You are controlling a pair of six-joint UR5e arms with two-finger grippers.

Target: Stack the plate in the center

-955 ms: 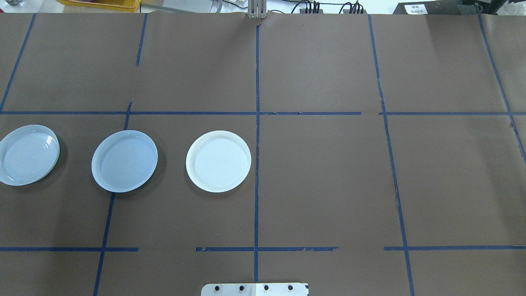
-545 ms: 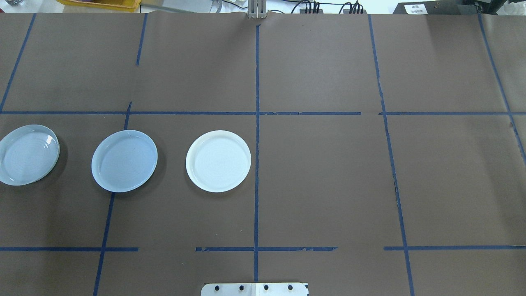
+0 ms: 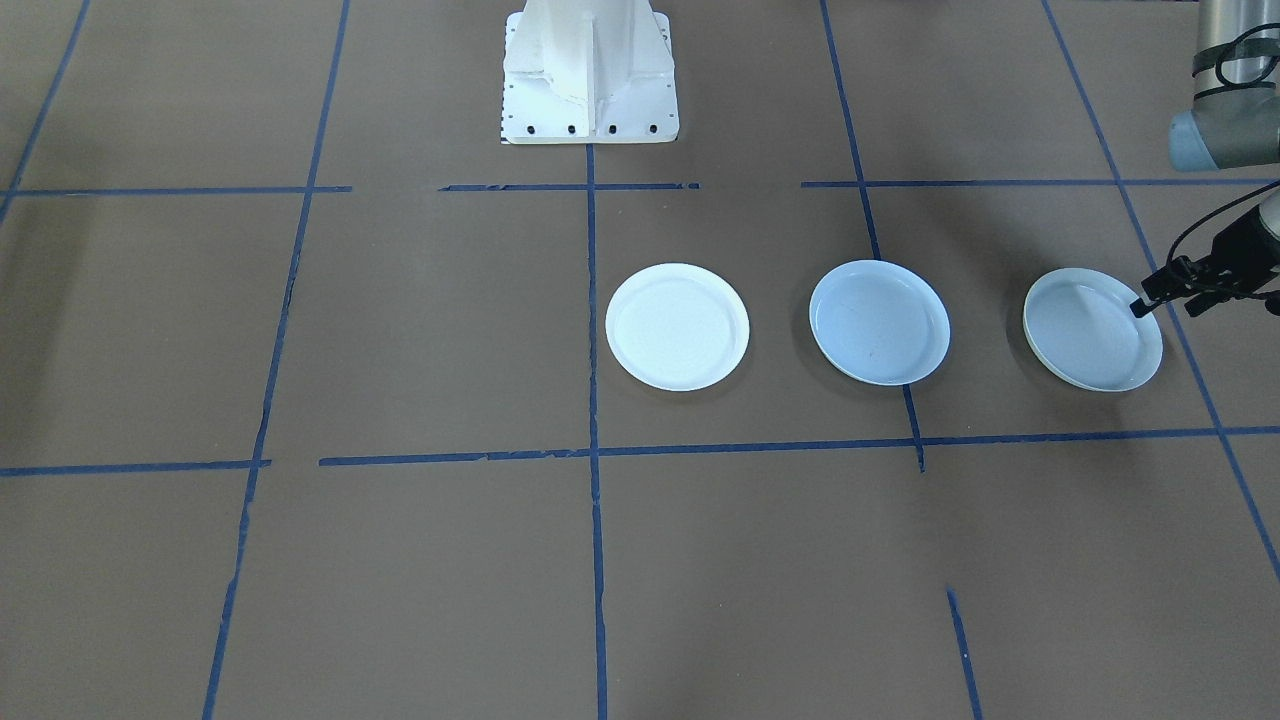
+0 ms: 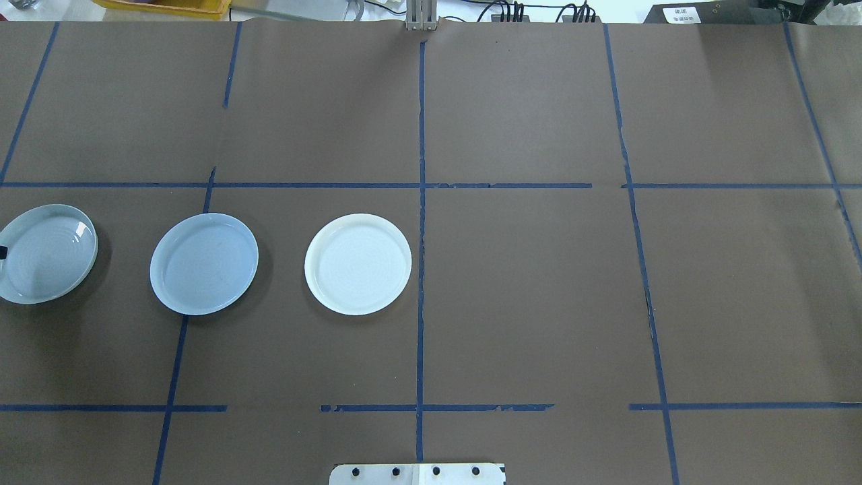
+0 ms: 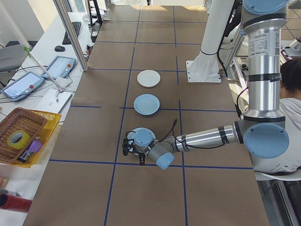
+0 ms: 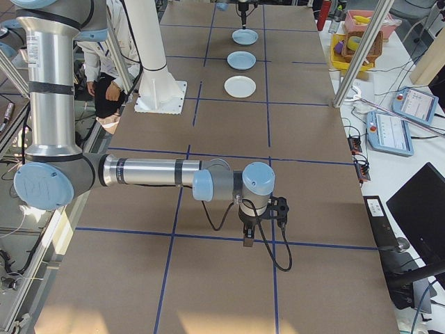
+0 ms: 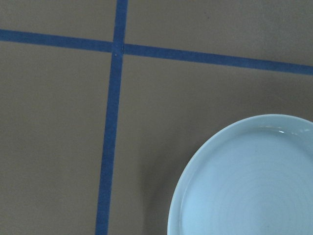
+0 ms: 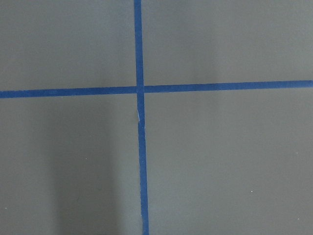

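Observation:
Three plates lie in a row on the brown table. The center, a smooth pale blue plate [image 4: 204, 264] [image 3: 879, 322], sits between a brighter white plate [image 4: 357, 264] [image 3: 677, 326] and a ring-ridged plate [image 4: 47, 253] [image 3: 1092, 328] [image 7: 244, 181]. My left gripper [image 3: 1150, 300] [image 5: 130, 147] hangs low over the ridged plate's outer rim; I cannot tell if it is open or shut. My right gripper [image 6: 247, 240] shows only in the right side view, far from the plates over a tape crossing [image 8: 139, 90]. Its state I cannot tell.
The robot's white pedestal [image 3: 590, 70] stands at the table's near-robot edge. Blue tape lines grid the brown cover. A yellow tray with a wicker basket [image 5: 23, 136] and tablets lie off the far side. A seated person [image 5: 290, 80] is behind the robot.
A black tip of my left gripper has come into the overhead view at the left edge, over the ridged plate. The plates have not moved.

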